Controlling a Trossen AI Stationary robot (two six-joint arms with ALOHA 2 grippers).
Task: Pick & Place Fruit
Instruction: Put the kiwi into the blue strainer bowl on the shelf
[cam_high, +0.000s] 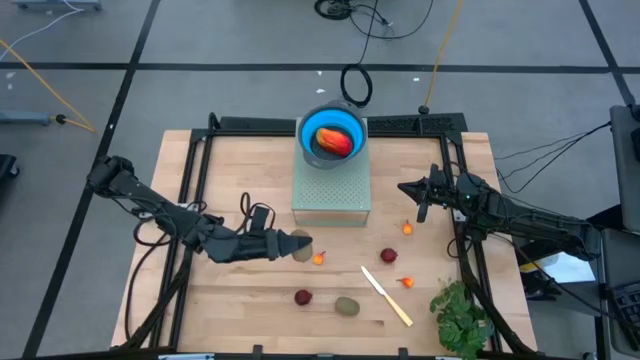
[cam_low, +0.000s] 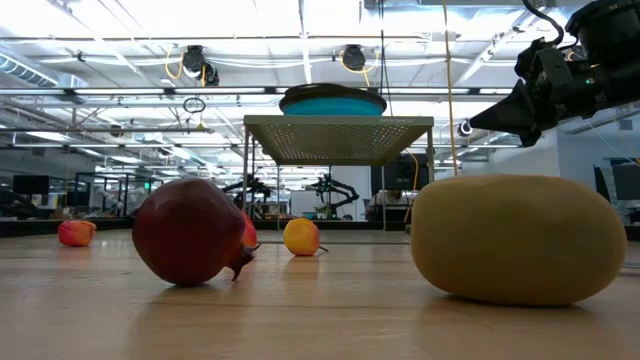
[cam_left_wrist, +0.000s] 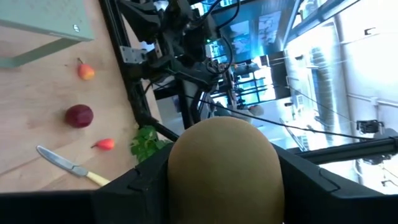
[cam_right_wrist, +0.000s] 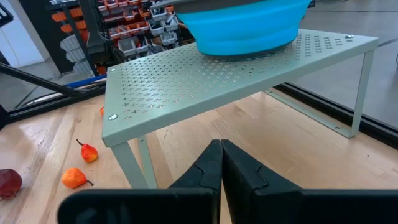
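Observation:
My left gripper (cam_high: 288, 245) is over the table's middle left, shut on a brown-green kiwi (cam_left_wrist: 224, 167). It does not show in the low view. My right gripper (cam_right_wrist: 221, 163) is shut and holds nothing; it hovers right of the green perforated stand (cam_high: 332, 190). A blue bowl (cam_high: 332, 128) sits on the stand with the red-orange oval (cam_high: 336, 143) inside. On the table lie a second kiwi (cam_high: 347, 306), two dark red balls (cam_high: 303, 296) (cam_high: 388, 256) and small orange bits (cam_high: 319, 258) (cam_high: 408, 228) (cam_high: 406, 282). My left gripper has the kiwi (cam_high: 300, 247) pinched between its two fingers (cam_left_wrist: 140, 186), one on each side of its body. The fingers reach roughly level from the table's left. The kiwi's rounded end sticks out past the fingertips. It is clear of the table.
A cream knife (cam_high: 386, 296) lies slantwise near the front, with a green leafy bunch (cam_high: 460, 315) at the front right corner. A black frame (cam_high: 455, 150) borders the table. Bare wood lies in front of the stand and at the table's front left.

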